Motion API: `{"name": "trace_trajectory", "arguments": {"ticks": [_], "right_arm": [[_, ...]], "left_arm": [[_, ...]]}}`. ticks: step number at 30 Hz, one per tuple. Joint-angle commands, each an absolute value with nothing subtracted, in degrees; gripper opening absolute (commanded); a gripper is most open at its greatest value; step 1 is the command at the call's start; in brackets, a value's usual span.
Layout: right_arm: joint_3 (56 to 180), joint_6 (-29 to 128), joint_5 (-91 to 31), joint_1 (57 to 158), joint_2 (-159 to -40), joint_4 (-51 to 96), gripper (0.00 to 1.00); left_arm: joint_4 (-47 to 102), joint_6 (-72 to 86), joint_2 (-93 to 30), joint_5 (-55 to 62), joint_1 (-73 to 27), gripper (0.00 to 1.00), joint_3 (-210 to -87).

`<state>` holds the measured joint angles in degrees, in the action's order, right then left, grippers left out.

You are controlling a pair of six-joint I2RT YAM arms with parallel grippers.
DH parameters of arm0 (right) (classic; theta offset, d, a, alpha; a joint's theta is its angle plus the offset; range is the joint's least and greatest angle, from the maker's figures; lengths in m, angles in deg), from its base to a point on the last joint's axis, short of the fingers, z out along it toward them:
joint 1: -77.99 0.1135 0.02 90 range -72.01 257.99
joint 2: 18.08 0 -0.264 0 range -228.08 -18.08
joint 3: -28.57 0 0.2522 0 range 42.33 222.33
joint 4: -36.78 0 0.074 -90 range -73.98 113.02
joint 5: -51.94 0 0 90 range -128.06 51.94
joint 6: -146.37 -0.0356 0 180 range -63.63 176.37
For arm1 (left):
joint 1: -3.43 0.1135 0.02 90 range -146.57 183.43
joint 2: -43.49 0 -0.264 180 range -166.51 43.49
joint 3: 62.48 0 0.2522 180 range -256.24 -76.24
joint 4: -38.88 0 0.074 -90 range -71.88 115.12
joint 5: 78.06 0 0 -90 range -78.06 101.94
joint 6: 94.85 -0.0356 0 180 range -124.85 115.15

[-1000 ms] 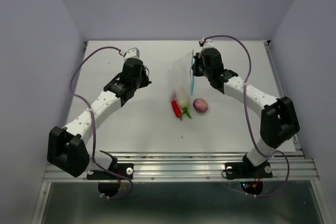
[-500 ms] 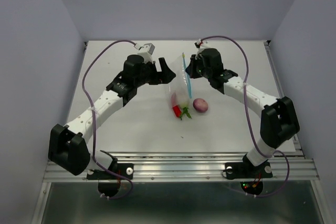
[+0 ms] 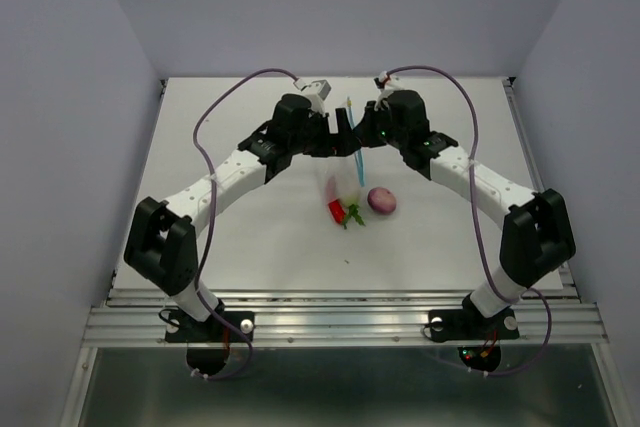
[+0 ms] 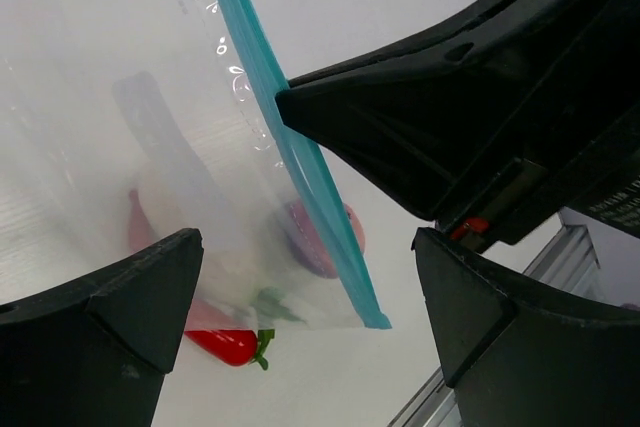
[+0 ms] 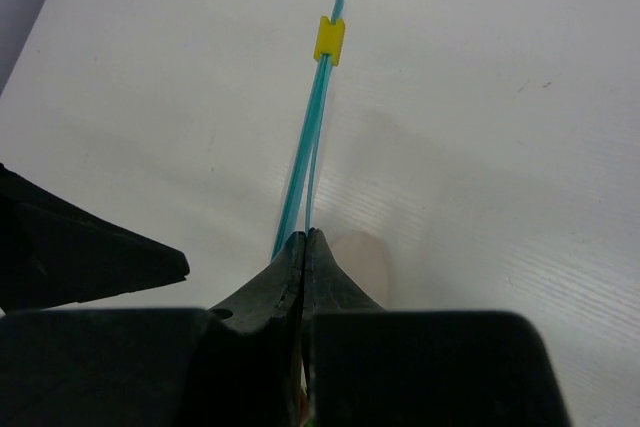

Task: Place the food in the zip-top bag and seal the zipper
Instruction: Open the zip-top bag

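Note:
The zip-top bag [image 3: 341, 162] hangs above the table, its light-blue zipper [image 3: 356, 150] running on edge. My right gripper [image 3: 366, 133] is shut on the zipper [image 5: 312, 137], with a yellow slider [image 5: 329, 39] at the strip's far end. My left gripper [image 3: 345, 130] is open, its jaws straddling the bag's [image 4: 150, 97] zipper edge [image 4: 300, 177] without touching it. The food lies on the table under the bag: a red chili [image 3: 336, 210], a white vegetable with a green stem [image 3: 349, 197] and a purplish-pink ball [image 3: 381, 200]. Chili [image 4: 225, 344] and ball [image 4: 345, 232] show below the left jaws.
The white table [image 3: 230, 237] is walled in by grey panels at the left, right and back. An aluminium rail [image 3: 340, 325] carries both arm bases along the near edge. Purple cables loop above each arm.
My left arm has swung right from the table's left side to the bag and its gripper has opened. The right gripper has lifted the bag slightly higher.

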<state>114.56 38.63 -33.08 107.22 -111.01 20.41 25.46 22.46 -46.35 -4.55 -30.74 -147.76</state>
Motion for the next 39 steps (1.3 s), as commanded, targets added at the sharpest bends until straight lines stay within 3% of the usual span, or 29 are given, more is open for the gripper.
{"name": "trace_trajectory", "arguments": {"ticks": [1,16,28,33,37,39], "right_arm": [[115.0,37.9,-32.4,107.3,-107.7,22.3,0.01],[114.3,37.0,-30.7,107.3,-107.1,22.3,0.01],[113.7,37.0,-30.8,107.3,-107.1,22.3,0.01],[113.3,37.1,-29.0,107.3,-106.3,22.3,0.01],[113.3,37.1,-28.5,107.3,-105.8,22.4,0.01],[113.2,37.2,-28.4,107.3,-105.6,23.1,0.01]], "left_arm": [[20.6,21.8,-48.4,0.8,-32.0,0.99,-153.5],[10.9,25.1,-53.5,20.5,-36.9,0.99,-161.1],[9.4,25.1,-53.4,22.9,-37.3,0.98,-161.0],[8.2,25.4,-55.2,24.6,-37.3,0.89,-162.4],[7.0,25.0,-56.8,25.4,-37.3,0.68,-163.7],[6.7,24.8,-57.5,25.4,-37.3,0.51,-164.0]]}}
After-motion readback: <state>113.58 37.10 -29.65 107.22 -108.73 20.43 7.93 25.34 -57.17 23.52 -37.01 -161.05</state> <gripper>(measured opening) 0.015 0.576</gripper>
